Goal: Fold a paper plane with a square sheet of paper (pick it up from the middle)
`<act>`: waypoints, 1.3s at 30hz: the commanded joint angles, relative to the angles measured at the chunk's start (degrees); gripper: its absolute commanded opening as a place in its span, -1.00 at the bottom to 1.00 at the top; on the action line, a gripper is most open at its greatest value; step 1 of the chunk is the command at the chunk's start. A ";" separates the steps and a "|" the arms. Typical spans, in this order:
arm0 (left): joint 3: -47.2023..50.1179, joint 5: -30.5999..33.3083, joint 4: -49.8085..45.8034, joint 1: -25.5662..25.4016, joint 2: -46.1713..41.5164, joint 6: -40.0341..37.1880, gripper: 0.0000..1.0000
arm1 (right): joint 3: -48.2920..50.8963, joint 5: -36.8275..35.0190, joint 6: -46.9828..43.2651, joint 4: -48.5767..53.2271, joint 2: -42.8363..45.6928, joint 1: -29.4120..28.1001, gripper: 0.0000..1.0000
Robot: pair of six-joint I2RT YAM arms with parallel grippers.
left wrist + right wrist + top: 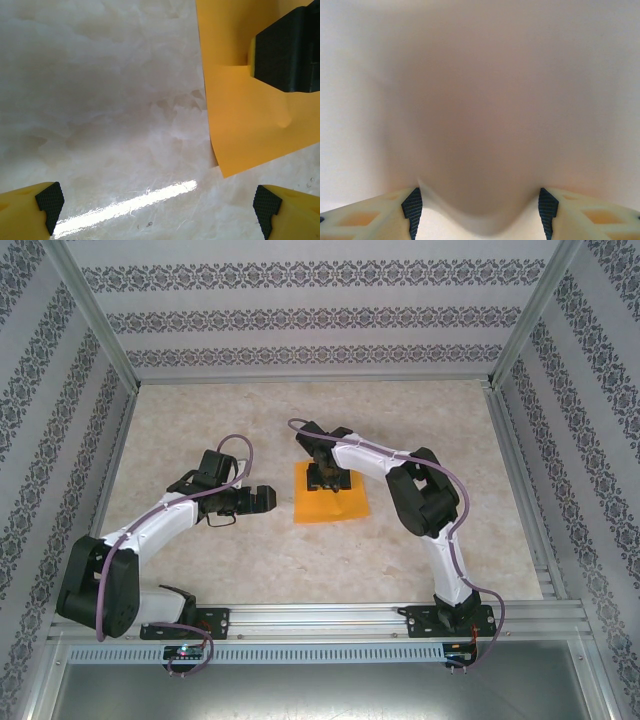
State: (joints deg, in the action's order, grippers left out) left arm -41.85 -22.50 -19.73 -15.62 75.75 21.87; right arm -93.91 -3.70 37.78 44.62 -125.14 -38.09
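Observation:
The square sheet of paper (331, 506), bright orange, lies flat on the table's middle. My right gripper (326, 480) points straight down on the sheet's far half, fingers apart and pressed onto it. In the left wrist view one black pad (287, 50) sits on the sheet (240, 115), which is dented beside it. The right wrist view is blurred; a pale hump (480, 200) bulges up between the fingertips of the right gripper (480, 212). My left gripper (262, 500) is open and empty, just left of the sheet; the left gripper (157, 210) hovers over bare table. The paper plane is not folded yet.
The marble-patterned tabletop (220, 560) is walled by patterned panels on three sides, with an aluminium rail (330, 620) along the near edge carrying both arm bases. A bright glare streak (125, 207) lies on the table below the left gripper.

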 commanded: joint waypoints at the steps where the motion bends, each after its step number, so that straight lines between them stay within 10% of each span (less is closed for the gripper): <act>1: -0.18 -1.34 1.42 0.54 0.61 -0.44 1.00 | 3.04 1.07 0.40 -1.09 -3.40 0.05 0.28; 39: -0.78 -2.24 1.44 0.58 2.34 -0.80 1.00 | 5.93 -2.16 7.12 -0.58 3.15 -1.64 0.54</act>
State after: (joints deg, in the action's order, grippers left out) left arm -41.85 -23.94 -18.92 -15.62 77.78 21.87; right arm -88.38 -5.30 43.81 44.05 -120.44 -39.53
